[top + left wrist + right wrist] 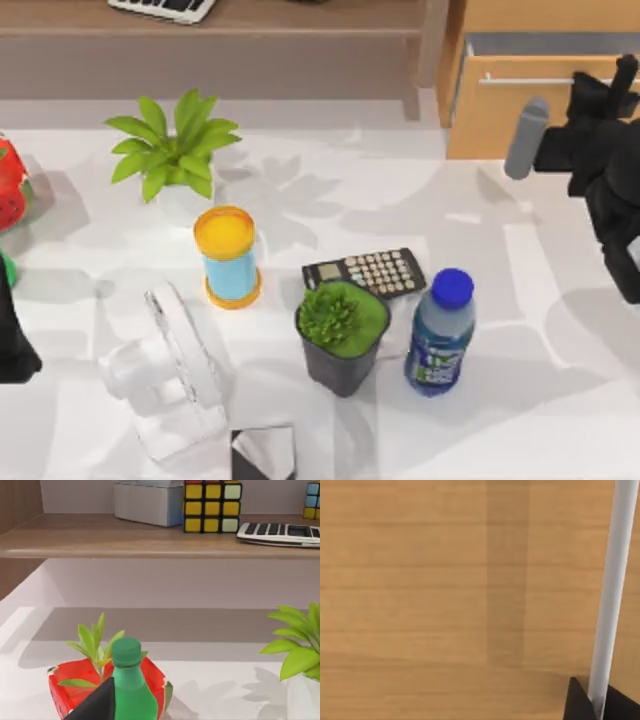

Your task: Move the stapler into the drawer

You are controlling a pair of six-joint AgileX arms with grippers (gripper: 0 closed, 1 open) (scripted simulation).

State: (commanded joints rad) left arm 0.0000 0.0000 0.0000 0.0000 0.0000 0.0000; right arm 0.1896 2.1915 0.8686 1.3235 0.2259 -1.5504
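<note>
On the desk (pixel 560 400) nearest the camera stand a potted plant (pixel 341 335) and a blue-capped bottle (pixel 439 333) whose label cannot be read, with a calculator (pixel 365 272) behind them. Farther back, at the right edge, the right gripper (pixel 622 75) is at the drawer (pixel 510 115), light orange-brown wood, slightly pulled out. In the right wrist view its fingers (pixel 577 702) sit pressed around the thin silver handle (pixel 615 590), partly cut off.
</note>
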